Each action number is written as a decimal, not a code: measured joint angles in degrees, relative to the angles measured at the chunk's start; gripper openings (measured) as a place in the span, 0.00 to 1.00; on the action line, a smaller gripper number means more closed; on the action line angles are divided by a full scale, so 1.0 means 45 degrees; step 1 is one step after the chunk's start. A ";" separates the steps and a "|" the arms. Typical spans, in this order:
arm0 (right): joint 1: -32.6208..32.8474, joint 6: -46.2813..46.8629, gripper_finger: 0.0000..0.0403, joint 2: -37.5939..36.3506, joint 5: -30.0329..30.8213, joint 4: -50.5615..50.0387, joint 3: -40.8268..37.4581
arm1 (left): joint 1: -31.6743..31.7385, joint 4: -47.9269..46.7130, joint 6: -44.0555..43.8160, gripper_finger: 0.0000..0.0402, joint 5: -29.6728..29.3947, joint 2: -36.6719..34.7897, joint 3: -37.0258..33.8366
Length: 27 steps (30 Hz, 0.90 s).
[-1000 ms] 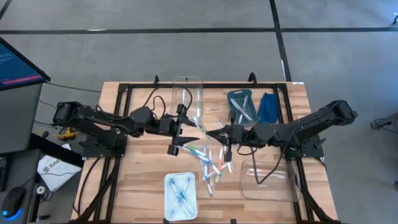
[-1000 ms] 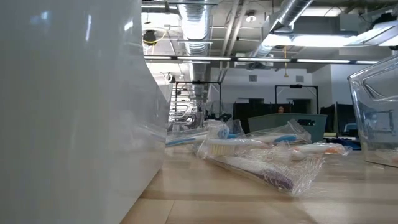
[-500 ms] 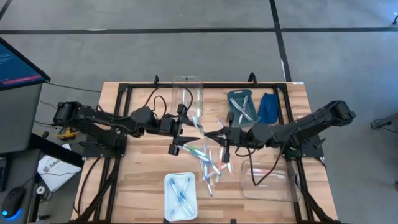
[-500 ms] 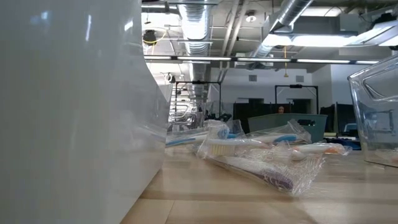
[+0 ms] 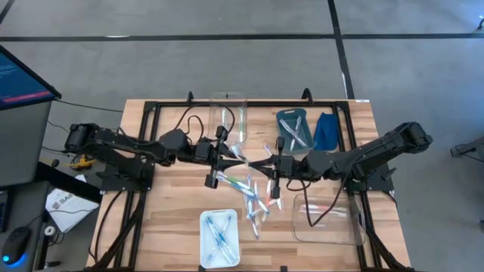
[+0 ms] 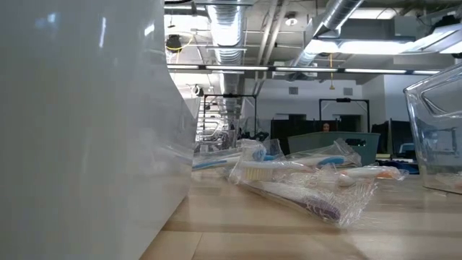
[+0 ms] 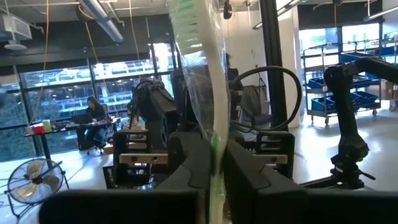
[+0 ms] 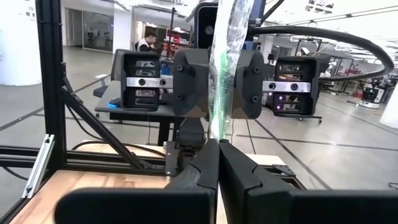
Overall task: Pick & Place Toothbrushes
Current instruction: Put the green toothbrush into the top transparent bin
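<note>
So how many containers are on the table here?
4: a tall clear bin at the far edge, a teal tray beside it, a white tray near-left, a clear tub near-right. The high view hides none.

The green wrapped toothbrush (image 7: pixel 208 81) is running out past the frame edge above the left end effector (image 7: pixel 214 163) in the left wrist view, so its far end is cut off. Its lower end is disappearing between the left end effector fingers. In the low view, a large blurred white container (image 6: pixel 79 130) is blocking everything on that side, and neither end effector is showing. From above, the loose toothbrushes (image 5: pixel 257 198) below both end effectors are appearing too small to count.
</note>
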 joint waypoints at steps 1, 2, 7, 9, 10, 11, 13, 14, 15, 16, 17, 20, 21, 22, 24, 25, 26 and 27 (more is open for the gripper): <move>-0.0005 0.0004 0.00 0.0000 0.0000 0.0000 0.0000 | 0.0000 -0.0009 0.0004 0.04 -0.0007 0.0000 0.0000; -0.0010 0.0007 0.00 0.0000 0.0000 0.0000 0.0000 | 0.0000 -0.0013 -0.0015 0.04 -0.0018 0.0000 0.0005; -0.0010 0.0011 0.03 0.0000 0.0016 -0.0006 0.0000 | 0.0000 -0.0153 -0.0057 0.03 -0.0128 -0.0005 0.0005; -0.0010 0.0044 0.09 0.0000 0.0024 0.0009 0.0000 | 0.0000 -0.0231 -0.0061 0.03 -0.0190 0.0000 0.0005; -0.0010 0.0052 0.12 0.0000 0.0025 0.0003 0.0000 | 0.0000 -0.0261 -0.0066 0.03 -0.0241 0.0000 0.0005; -0.0010 0.0150 0.16 0.0000 0.0034 -0.0025 0.0000 | 0.0000 -0.0318 -0.0073 0.03 -0.0249 0.0000 0.0005; -0.0014 0.0347 0.24 0.0000 0.0034 -0.0052 0.0000 | 0.0000 -0.0432 -0.0275 0.03 -0.0276 0.0000 0.0005; -0.0015 0.0353 0.29 -0.0001 0.0034 -0.0058 0.0000 | 0.0000 -0.0441 -0.0364 0.03 -0.0347 0.0000 0.0005; -0.0015 0.0350 0.34 0.0000 0.0037 -0.0058 0.0000 | 0.0000 -0.0467 -0.0456 0.03 -0.0485 0.0000 0.0005; -0.0015 0.0350 0.39 -0.0005 0.0074 -0.0058 0.0000 | 0.0000 -0.0497 -0.0554 0.03 -0.0642 0.0000 0.0005; -0.0015 0.0347 0.44 -0.0004 0.0157 -0.0058 0.0000 | 0.0000 -0.0549 -0.0622 0.03 -0.0794 0.0000 0.0005; -0.0014 0.0162 0.59 -0.0005 0.0374 -0.0096 0.0000 | 0.0100 -0.0635 -0.0647 0.03 -0.0900 -0.0027 0.0005; -0.0010 0.0068 0.62 -0.0005 0.0374 -0.0122 0.0000 | 0.0148 -0.0763 -0.0723 0.03 -0.0900 -0.0071 0.0005; 0.0032 0.0044 0.66 -0.0005 0.0374 -0.0140 0.0000 | 0.0206 -0.0751 -0.0909 0.03 -0.0900 -0.0078 0.0005; 0.0087 -0.0060 0.70 -0.0008 0.0379 -0.0184 0.0000 | 0.0348 -0.0755 -0.1064 0.04 -0.0884 -0.0087 0.0005; 0.0096 -0.0234 0.72 -0.0010 0.0379 -0.0201 0.0000 | 0.0403 -0.0757 -0.1225 0.04 -0.0874 -0.0087 0.0005; 0.0118 -0.0390 0.74 -0.0037 0.0379 -0.0249 0.0000 | 0.0467 -0.0759 -0.1288 0.05 -0.0866 -0.0089 0.0005; 0.0160 -0.0539 0.75 -0.0085 0.0379 -0.0350 0.0000 | 0.0524 -0.0775 -0.1310 0.05 -0.0866 -0.0089 0.0005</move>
